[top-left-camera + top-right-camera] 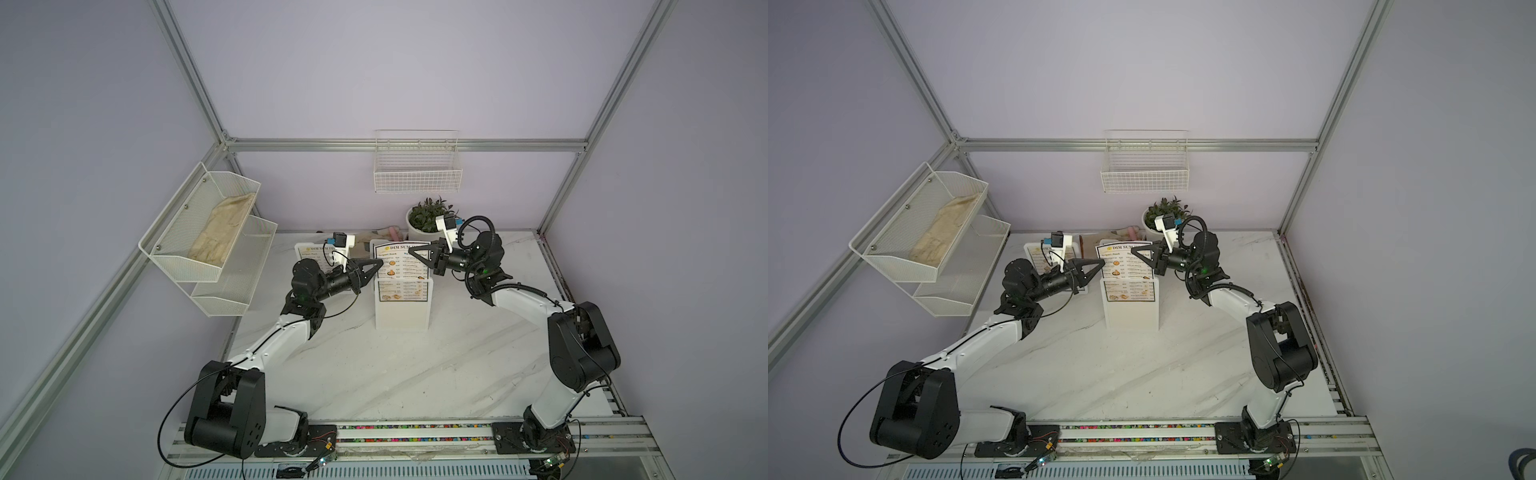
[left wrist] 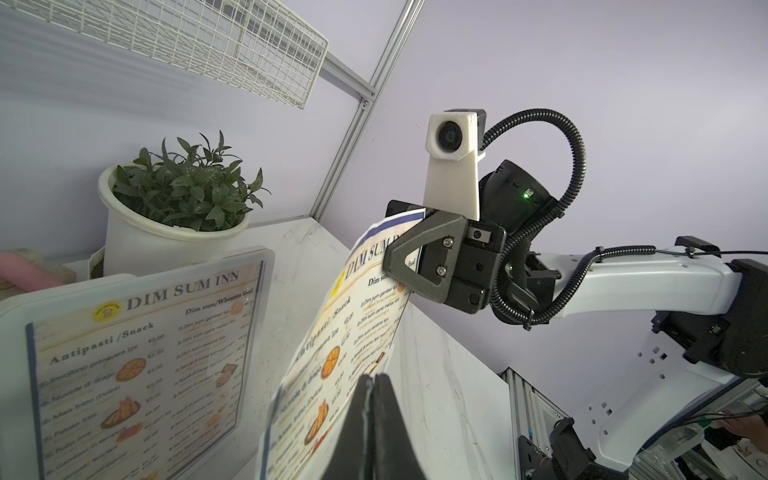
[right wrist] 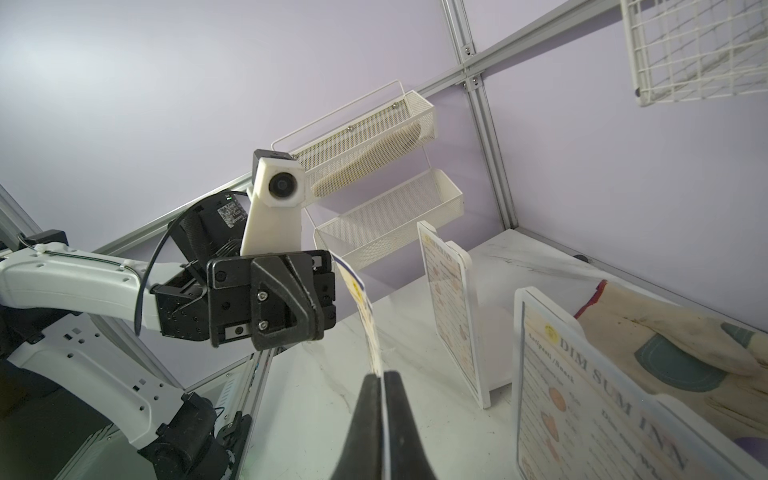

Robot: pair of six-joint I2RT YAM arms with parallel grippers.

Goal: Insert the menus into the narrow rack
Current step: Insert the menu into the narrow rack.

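One menu (image 1: 397,270) (image 1: 1119,270) stands upright with its lower part inside the white narrow rack (image 1: 403,316) (image 1: 1131,316) at mid-table. My left gripper (image 1: 380,262) (image 1: 1102,262) (image 2: 372,376) is shut on the menu's (image 2: 332,345) left edge. My right gripper (image 1: 411,250) (image 1: 1133,250) (image 3: 382,374) is shut on its upper right corner, where the sheet (image 3: 365,307) shows edge-on. A second menu (image 2: 137,353) (image 3: 582,395) sits in a rack just behind. A third menu (image 1: 305,253) (image 3: 451,316) sits in a rack to the back left.
A potted plant (image 1: 424,220) stands at the back of the table, and an oven mitt (image 3: 665,340) lies beside it. A wire basket (image 1: 417,170) hangs on the back wall. A two-tier mesh shelf (image 1: 208,232) holding a cloth hangs on the left wall.
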